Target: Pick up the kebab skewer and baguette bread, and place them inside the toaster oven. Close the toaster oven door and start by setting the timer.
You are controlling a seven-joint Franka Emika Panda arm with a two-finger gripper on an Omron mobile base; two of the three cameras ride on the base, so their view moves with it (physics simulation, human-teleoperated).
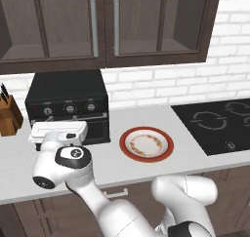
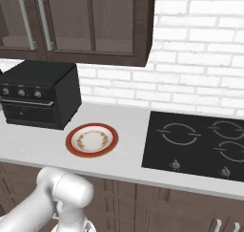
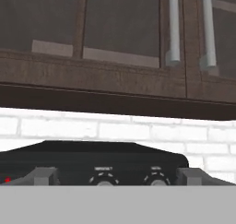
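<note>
Gripper (image 3: 118, 176) spread wide right at the oven (image 1: 67, 104) knobs; side views add an empty plate (image 1: 146, 144), hob (image 2: 200, 140) well apart.

I see small white labels above the knobs of the toaster oven (image 3: 92, 161). I cannot read them; they are blurred.

1. Dark brown wooden wall cabinets (image 1: 105, 26) with long silver handles (image 1: 93, 24).
2. White brick backsplash (image 2: 190, 83).
3. Pale grey countertop (image 1: 141, 175).
4. Black glass cooktop (image 2: 200, 140) set flush in it.
5. Wooden knife block (image 1: 9, 118) at the left edge.
</note>
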